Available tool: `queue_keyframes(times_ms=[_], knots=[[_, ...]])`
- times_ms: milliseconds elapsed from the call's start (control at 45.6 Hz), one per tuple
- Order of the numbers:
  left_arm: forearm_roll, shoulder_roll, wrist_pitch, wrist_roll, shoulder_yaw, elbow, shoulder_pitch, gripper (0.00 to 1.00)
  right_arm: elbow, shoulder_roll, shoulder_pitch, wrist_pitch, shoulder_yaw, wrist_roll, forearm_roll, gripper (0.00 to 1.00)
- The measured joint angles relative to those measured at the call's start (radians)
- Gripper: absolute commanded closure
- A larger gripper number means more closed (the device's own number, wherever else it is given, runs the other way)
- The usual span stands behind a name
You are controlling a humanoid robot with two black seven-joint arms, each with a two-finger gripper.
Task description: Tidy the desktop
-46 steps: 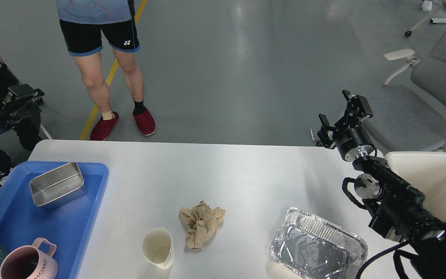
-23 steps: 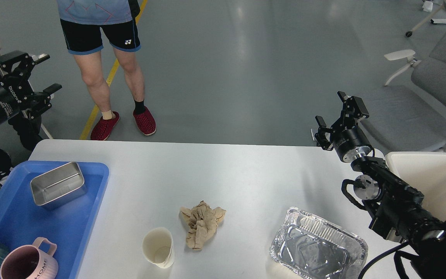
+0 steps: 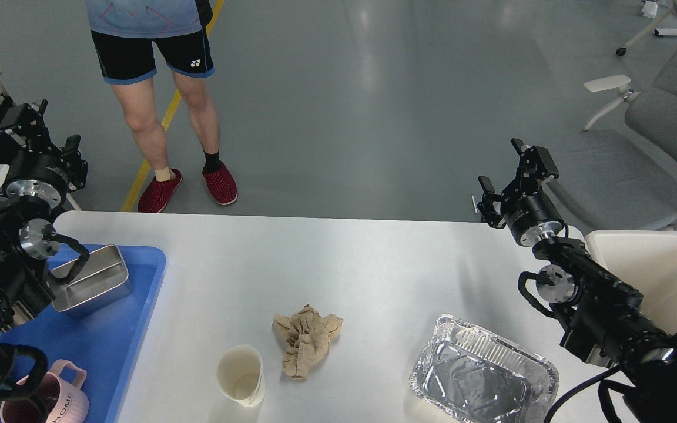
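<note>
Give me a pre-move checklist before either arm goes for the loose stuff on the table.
1. Right gripper open, empty, above far edge: ok.
2. Left gripper open, empty: ok.
3. Crumpled brown paper, paper cup, foil tray loose on the desktop, unobstructed: ok.
4. Cream bin interior free: cannot tell.
5. Blue tray has spare room: ok.
6. Person standing near far edge: not ok.

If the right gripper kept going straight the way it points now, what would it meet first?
Nothing on the desktop: the right gripper, jaws apart, points up and away past the far edge. The way looks free, though depth is unclear.
</note>
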Motion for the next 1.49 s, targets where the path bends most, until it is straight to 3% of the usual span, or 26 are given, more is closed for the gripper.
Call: queue_keyframes(times_ms=[66, 132, 307, 505, 659, 790, 900, 1119, 1493], knots=[[-0.006, -0.029, 0.066, 0.006, -0.062, -0.002, 0.000, 0.20, 0.000, 0.000, 0.000, 0.000, -0.001, 0.000, 0.000, 0.00], [-0.007, -0.046, 0.054, 0.017, -0.095, -0.016, 0.002, 0.20, 0.000, 0.000, 0.000, 0.001, -0.001, 0.000, 0.000, 0.00], [0.008, -0.049, -0.197, 0.028, -0.095, -0.055, 0.036, 0.20, 0.000, 0.000, -0.001, 0.003, -0.001, 0.000, 0.000, 0.00], [0.040, 0.012, -0.437, 0.021, 0.028, -0.069, 0.044, 0.20, 0.000, -0.001, -0.005, 0.006, -0.001, 0.000, 0.000, 0.00], [0.054, 0.036, -0.531, -0.007, 0.077, -0.070, 0.063, 0.19, 0.000, 0.000, -0.005, 0.006, -0.002, 0.000, 0.000, 0.00], [0.058, 0.027, -0.504, -0.050, 0.099, -0.065, 0.069, 0.05, 0.000, 0.001, -0.005, 0.006, -0.002, 0.000, 0.000, 0.00], [0.047, -0.012, -0.386, -0.089, 0.098, -0.062, 0.073, 0.04, -0.001, 0.001, -0.007, 0.006, -0.002, 0.000, 0.000, 0.00], [0.026, -0.097, -0.320, -0.102, 0.078, -0.062, 0.116, 0.04, -0.004, 0.001, -0.013, -0.002, -0.001, 0.001, 0.000, 0.00], [-0.015, -0.106, -0.246, -0.094, -0.028, -0.061, 0.121, 0.04, -0.021, 0.000, -0.023, -0.002, 0.006, 0.000, 0.002, 0.00]])
